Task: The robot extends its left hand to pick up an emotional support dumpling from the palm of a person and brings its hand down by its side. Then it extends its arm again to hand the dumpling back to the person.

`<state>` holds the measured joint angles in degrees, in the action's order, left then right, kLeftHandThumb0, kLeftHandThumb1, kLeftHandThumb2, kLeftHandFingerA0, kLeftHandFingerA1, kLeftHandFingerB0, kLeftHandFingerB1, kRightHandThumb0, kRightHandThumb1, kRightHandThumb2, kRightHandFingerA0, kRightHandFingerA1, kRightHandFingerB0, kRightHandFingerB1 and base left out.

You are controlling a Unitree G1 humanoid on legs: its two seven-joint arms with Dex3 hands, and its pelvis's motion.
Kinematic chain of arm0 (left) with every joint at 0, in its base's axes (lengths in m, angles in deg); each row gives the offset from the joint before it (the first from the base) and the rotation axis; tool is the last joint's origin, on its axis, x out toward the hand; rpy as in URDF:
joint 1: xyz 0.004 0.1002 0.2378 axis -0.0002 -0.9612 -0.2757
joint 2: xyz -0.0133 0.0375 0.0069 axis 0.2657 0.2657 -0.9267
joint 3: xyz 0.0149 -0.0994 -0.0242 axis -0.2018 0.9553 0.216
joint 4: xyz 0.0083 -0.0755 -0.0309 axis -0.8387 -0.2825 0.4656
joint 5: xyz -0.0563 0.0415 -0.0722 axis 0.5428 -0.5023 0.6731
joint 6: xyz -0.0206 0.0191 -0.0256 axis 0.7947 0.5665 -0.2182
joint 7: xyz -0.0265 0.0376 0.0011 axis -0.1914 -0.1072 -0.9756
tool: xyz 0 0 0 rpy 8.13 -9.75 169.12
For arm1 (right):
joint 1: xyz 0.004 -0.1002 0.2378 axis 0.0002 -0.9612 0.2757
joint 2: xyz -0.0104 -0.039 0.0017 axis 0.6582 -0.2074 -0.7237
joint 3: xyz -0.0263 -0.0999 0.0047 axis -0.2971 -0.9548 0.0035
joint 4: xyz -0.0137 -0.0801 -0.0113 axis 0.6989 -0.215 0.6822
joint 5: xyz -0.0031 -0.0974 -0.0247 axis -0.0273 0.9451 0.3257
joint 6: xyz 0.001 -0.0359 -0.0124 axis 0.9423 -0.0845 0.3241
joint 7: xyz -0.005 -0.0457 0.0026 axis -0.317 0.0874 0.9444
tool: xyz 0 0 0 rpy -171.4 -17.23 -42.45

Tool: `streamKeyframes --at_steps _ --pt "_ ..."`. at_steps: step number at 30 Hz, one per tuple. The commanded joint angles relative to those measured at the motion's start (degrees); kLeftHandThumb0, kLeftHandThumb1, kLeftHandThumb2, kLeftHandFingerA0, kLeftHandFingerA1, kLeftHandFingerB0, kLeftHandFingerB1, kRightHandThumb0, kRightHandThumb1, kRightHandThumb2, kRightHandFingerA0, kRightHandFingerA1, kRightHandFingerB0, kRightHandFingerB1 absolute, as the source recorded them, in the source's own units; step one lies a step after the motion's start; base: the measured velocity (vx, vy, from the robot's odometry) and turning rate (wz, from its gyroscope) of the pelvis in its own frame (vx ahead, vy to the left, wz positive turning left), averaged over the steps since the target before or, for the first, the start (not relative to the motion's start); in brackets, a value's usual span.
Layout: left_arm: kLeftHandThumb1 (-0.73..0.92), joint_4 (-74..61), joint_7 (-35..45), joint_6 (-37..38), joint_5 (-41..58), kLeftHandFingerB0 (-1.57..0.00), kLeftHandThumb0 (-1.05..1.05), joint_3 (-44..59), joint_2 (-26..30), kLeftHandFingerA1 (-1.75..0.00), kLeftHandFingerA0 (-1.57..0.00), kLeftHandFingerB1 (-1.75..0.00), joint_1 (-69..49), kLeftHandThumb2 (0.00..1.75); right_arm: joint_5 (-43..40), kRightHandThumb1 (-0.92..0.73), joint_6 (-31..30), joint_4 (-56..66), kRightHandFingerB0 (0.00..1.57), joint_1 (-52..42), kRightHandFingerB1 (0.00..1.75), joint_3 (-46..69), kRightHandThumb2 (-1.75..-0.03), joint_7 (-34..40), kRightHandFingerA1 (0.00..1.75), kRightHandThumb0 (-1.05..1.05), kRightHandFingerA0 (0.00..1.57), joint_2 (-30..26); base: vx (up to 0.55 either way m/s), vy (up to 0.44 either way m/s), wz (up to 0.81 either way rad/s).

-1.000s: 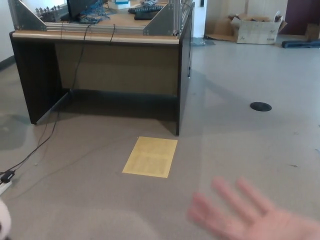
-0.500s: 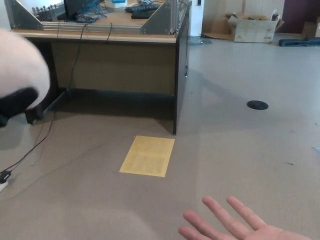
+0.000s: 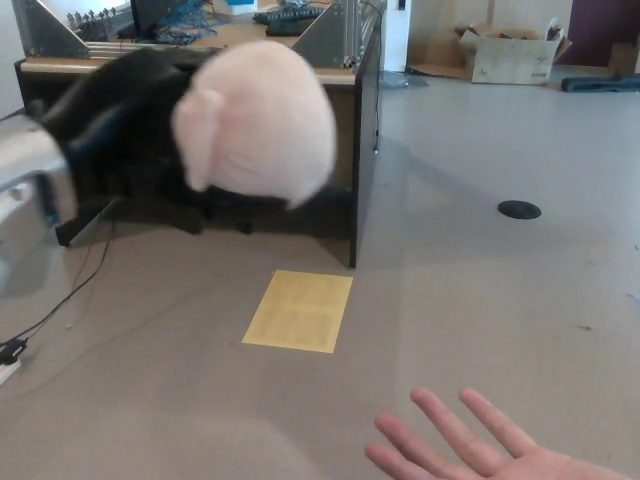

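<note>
A round, pale pink plush dumpling (image 3: 258, 122) fills the upper left of the head view, blurred by motion. My left hand (image 3: 140, 140) is shut on it from behind, black fingers wrapped around its left and lower sides, with the silver forearm running off the left edge. A person's open palm (image 3: 480, 450) lies face up at the bottom right, fingers spread, well below and to the right of the dumpling. My right hand does not show.
A dark desk (image 3: 360, 120) with a metal frame and cables on top stands behind the dumpling. A yellow sheet (image 3: 300, 310) lies on the grey floor, a black disc (image 3: 519, 209) farther right, a cardboard box (image 3: 505, 55) at the back. Cables (image 3: 40, 320) trail at left.
My left hand with the dumpling has risen from the lower left edge and swung rightward into the middle of the view. The person's palm stays held out low at right.
</note>
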<state>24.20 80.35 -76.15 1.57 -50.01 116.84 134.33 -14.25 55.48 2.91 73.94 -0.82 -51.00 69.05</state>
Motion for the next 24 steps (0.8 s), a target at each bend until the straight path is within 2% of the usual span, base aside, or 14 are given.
streamKeyframes --at_steps 1,3,4,7,8,11,12,13,14,18,19,20,21,24 --pt "0.69 -3.54 3.11 13.19 -14.52 -0.82 -0.15 -12.61 -0.97 -1.46 -0.81 -1.08 6.99 0.77 -0.07 -0.61 -0.35 0.55 0.71 0.79 0.44 -0.13 -0.59 -0.19 0.49 -0.34 0.81 -0.77 0.00 0.000 0.00" --pt "0.69 -5.46 2.91 12.77 -17.39 -0.80 -0.16 -18.03 -2.91 -1.44 -0.82 -1.12 8.25 0.74 0.13 -0.61 -0.61 0.52 0.71 1.38 0.44 -0.39 -0.59 -0.29 0.48 -0.35 0.81 -0.70 0.00 0.000 0.00" --pt "0.69 -6.21 3.05 11.84 -17.98 -0.73 -0.17 -19.79 -3.51 -1.53 -0.77 -1.21 8.61 0.74 0.30 -0.61 -1.00 0.73 0.71 1.48 0.44 -0.56 -0.59 -0.34 0.48 -0.35 0.81 -0.75 0.00 0.000 0.00" --pt "0.70 -7.16 3.19 10.80 -18.66 -0.71 -0.17 -22.66 -4.39 -1.55 -0.76 -1.23 8.97 0.70 0.53 -0.61 -2.03 1.22 0.71 1.78 0.44 -0.93 -0.59 -0.48 0.48 -0.35 0.81 -0.89 0.00 0.000 0.00" --pt "0.75 -7.36 3.22 10.90 -19.18 -0.66 -0.14 -23.74 -4.66 -1.58 -0.67 -1.29 8.75 0.65 0.57 -0.61 -2.06 1.17 0.72 2.04 0.44 -1.01 -0.59 -0.58 0.49 -0.36 0.81 -0.95 0.00 0.000 0.00" --pt "0.74 -7.75 2.96 12.07 -21.43 -0.65 -0.13 -26.54 -5.04 -1.60 -0.68 -1.32 8.37 0.65 0.69 -0.61 -2.15 0.92 0.71 2.71 0.44 -1.26 -0.59 -0.63 0.49 -0.37 0.82 -0.95 0.00 0.000 0.00" --pt "0.72 -7.96 2.71 12.58 -22.61 -0.66 -0.13 -27.84 -5.34 -1.66 -0.69 -1.39 8.18 0.70 0.70 -0.62 -2.09 0.79 0.71 2.86 0.44 -1.36 -0.60 -0.84 0.49 -0.36 0.82 -0.96 0.00 0.000 0.00" --pt "0.72 -8.19 2.43 13.08 -23.94 -0.66 -0.13 -29.30 -5.72 -1.66 -0.69 -1.39 7.95 0.70 0.70 -0.62 -2.00 0.64 0.71 3.01 0.44 -1.49 -0.60 -1.10 0.49 -0.36 0.82 -0.99 0.00 0.000 0.00" --pt "0.70 -8.20 2.64 14.02 -25.74 -0.69 -0.20 -31.38 -6.04 -1.46 -0.71 -1.30 8.05 0.66 0.61 -0.62 -1.61 0.52 0.65 3.05 0.43 -1.43 -0.59 -0.91 0.46 -0.32 0.75 -0.91 0.00 0.000 0.00" --pt "0.70 -8.24 3.01 15.35 -28.46 -0.69 -0.20 -34.10 -6.49 -1.46 -0.71 -1.30 8.10 0.66 0.45 -0.62 -1.04 0.41 0.65 2.99 0.43 -1.44 -0.59 -0.53 0.46 -0.32 0.75 -0.80 0.00 0.000 0.00" --pt "0.73 -8.09 2.64 15.87 -29.14 -0.79 -0.20 -34.98 -7.01 -1.26 -0.81 -1.06 7.63 0.62 0.76 -0.69 -1.92 0.28 0.62 3.14 0.41 -1.81 -0.61 -1.09 0.83 -0.44 0.86 -1.09 0.00 0.000 0.00" --pt "0.73 -7.99 2.38 16.25 -29.62 -0.79 -0.20 -35.61 -7.40 -1.26 -0.81 -1.06 7.27 0.62 1.00 -0.69 -2.58 0.19 0.62 3.25 0.41 -2.09 -0.61 -1.50 0.83 -0.44 0.86 -1.30 0.00 0.000 0.00" --pt "0.70 -7.70 1.89 16.70 -30.57 -0.68 -0.13 -36.93 -8.24 -1.65 -0.72 -1.42 6.73 0.62 0.37 -0.75 -4.15 0.67 0.70 3.11 0.51 -2.04 -0.62 -3.51 1.03 -0.52 0.80 -1.59 0.00 0.000 0.00" --pt "0.70 -7.30 1.65 17.04 -31.68 -0.68 -0.13 -37.81 -9.07 -1.65 -0.72 -1.42 6.30 0.62 -1.02 -0.75 -5.67 1.62 0.70 2.79 0.51 -1.69 -0.62 -5.96 1.03 -0.52 0.80 -1.77 0.00 0.000 0.00"
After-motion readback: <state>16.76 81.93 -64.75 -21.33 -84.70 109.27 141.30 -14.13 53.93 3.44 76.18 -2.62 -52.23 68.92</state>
